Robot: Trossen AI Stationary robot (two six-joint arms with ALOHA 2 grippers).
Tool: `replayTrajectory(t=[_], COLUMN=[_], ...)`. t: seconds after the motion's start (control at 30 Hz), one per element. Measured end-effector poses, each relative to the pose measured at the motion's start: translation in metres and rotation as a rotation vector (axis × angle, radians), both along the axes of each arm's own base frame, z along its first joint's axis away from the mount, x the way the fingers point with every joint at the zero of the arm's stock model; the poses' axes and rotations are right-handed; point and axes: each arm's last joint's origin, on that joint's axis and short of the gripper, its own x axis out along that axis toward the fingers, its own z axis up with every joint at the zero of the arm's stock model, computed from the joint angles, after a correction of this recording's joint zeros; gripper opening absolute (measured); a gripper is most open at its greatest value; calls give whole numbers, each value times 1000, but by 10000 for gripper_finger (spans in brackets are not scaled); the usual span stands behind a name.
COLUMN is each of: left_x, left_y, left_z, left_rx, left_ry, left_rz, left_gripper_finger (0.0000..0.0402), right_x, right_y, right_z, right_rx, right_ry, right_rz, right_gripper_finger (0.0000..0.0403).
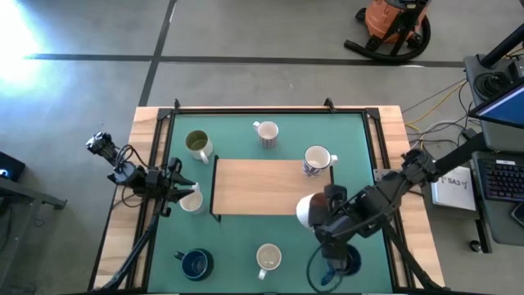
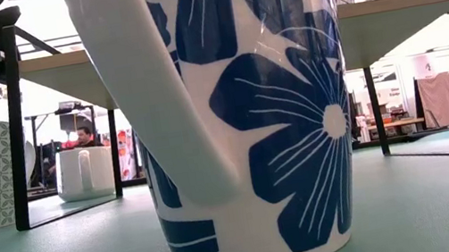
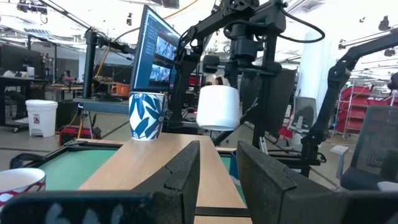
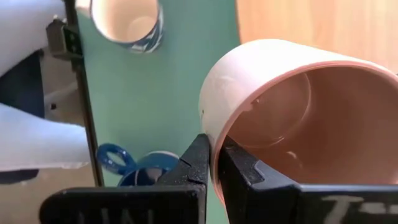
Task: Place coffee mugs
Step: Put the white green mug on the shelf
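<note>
On the table: a green mat carries a low wooden shelf and mugs around it.
Wooden shelf: mid-mat, likely where the mugs go.
Right gripper: at the shelf's right front corner, fingers pinched on the rim of the pinkish mug, carried clear of the mat, probably for setting on the shelf.
Left gripper: at the shelf's left end, fingers partly apart and empty, well above a white mug.
Blue-patterned mug: at the shelf's right back corner.
</note>
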Motion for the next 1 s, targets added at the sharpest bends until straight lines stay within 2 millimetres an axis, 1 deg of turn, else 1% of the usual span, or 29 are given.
replayTrajectory(t=[0.27, 0.47, 0.77, 0.9, 1.0], left_x=[0, 0, 0, 0, 0], left_y=[0, 0, 0, 0, 0], left_z=[0, 0, 0, 0, 0], left_rx=[0, 0, -1, -1, -1], left_ry=[0, -1, -1, -1, -2], left_rz=[0, 0, 0, 0, 0], left_gripper_finger=[89, 89, 89, 89, 89], right_x=[10, 18, 22, 22, 22], right_y=[-16, -18, -22, -22, -22], right_z=[-1, -8, -9, -9, -10], right_rx=[31, 72, 103, 102, 91], right_ry=[15, 54, 61, 61, 62], right_rz=[-108, -190, -327, -325, -291], right_gripper_finger=[12, 12, 13, 13, 13])
